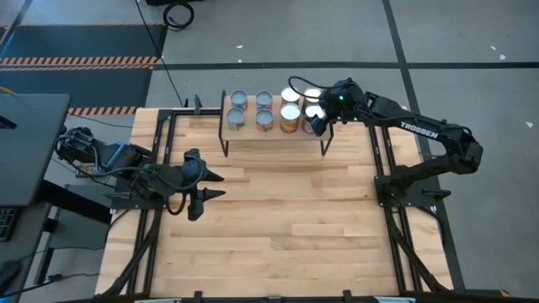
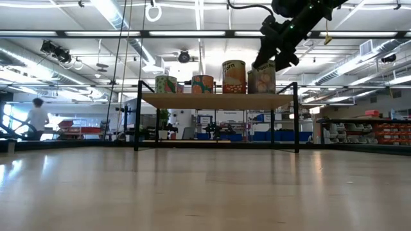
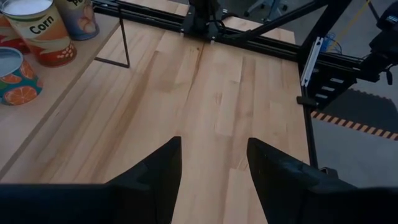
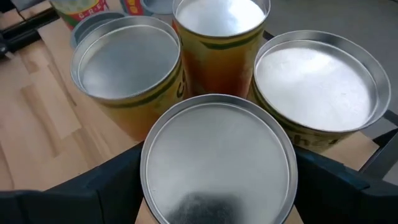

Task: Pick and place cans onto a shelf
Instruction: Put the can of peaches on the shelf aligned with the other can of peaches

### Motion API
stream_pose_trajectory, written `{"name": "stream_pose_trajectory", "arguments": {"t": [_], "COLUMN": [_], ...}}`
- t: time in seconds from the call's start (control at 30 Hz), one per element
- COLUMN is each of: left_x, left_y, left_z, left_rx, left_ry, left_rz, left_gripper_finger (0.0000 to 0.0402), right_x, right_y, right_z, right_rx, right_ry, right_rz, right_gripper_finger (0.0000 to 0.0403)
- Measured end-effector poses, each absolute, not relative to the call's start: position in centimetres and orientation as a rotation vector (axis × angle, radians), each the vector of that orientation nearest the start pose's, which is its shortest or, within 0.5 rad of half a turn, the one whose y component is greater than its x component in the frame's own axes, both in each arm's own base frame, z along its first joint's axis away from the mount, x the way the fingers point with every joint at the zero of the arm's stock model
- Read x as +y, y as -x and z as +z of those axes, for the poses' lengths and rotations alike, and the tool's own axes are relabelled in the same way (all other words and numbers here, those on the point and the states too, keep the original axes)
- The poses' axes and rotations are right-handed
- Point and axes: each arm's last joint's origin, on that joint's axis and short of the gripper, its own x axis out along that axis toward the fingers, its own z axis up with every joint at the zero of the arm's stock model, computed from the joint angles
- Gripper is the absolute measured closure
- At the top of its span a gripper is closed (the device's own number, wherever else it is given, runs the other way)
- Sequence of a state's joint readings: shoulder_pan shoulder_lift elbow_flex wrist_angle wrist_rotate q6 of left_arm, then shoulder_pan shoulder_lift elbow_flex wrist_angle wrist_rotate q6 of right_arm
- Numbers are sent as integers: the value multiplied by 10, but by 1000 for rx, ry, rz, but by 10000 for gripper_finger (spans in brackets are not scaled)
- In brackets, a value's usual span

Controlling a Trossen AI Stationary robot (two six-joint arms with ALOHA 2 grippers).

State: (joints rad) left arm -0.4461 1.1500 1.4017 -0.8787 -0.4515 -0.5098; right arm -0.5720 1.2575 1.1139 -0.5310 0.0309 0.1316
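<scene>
- Cans (image 1: pixel 264 112) stand upright on the shelf (image 1: pixel 274 130), long axes vertical and round lids facing up; seen from above, they sit in two rows along the plank.
- From table height, four cans show in a line on the plank: a green-labelled can (image 2: pixel 166 84), an orange-labelled can (image 2: pixel 202 84), a taller yellow can (image 2: pixel 234 77) and a can (image 2: pixel 262 79) under the right arm.
- Shelf stands at the table's 12 o'clock edge in the overhead view, its light plank on thin black legs.
- Right gripper (image 1: pixel 316 120) is at the shelf's 3 o'clock end; its fingers stand wide, one on either side of the nearest silver-lidded can (image 4: pixel 217 158), which rests upright on the plank. Whether the fingers press on it I cannot tell.
- Three more upright cans crowd just beyond that one in the right wrist view, the middle tall can (image 4: pixel 219 37) yellow and higher than its neighbours.
- Left gripper (image 1: pixel 200 184) waits at the table's 9 o'clock side, well apart from the shelf, fingers partly spread and holding nothing above the bare table (image 3: pixel 211 106).
</scene>
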Motion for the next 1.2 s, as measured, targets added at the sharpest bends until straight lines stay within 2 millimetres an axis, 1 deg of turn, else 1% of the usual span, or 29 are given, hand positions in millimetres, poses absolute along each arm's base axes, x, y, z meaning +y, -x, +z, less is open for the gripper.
{"name": "stream_pose_trajectory", "arguments": {"t": [0.1, 0.2, 0.57, 0.83, 1.2], "left_x": [-79, -79, -79, -79, -80], "left_y": [-195, -195, -195, -195, -195], "left_z": [409, 409, 408, 408, 408], "left_rx": [545, 545, 545, 546, 546], "left_ry": [227, 227, 226, 226, 227], "left_rz": [148, 148, 148, 148, 148], "left_gripper_finger": [214, 214, 214, 214, 214], "right_x": [-145, -146, -146, -145, -140], "right_y": [-224, -225, -225, -224, -227], "right_z": [319, 321, 321, 319, 319], "right_rx": [598, 579, 599, 624, 625], "right_ry": [-325, -293, -250, -244, -226], "right_rz": [-631, -623, -609, -605, -586], "right_gripper_finger": [57, 57, 56, 27, 27]}}
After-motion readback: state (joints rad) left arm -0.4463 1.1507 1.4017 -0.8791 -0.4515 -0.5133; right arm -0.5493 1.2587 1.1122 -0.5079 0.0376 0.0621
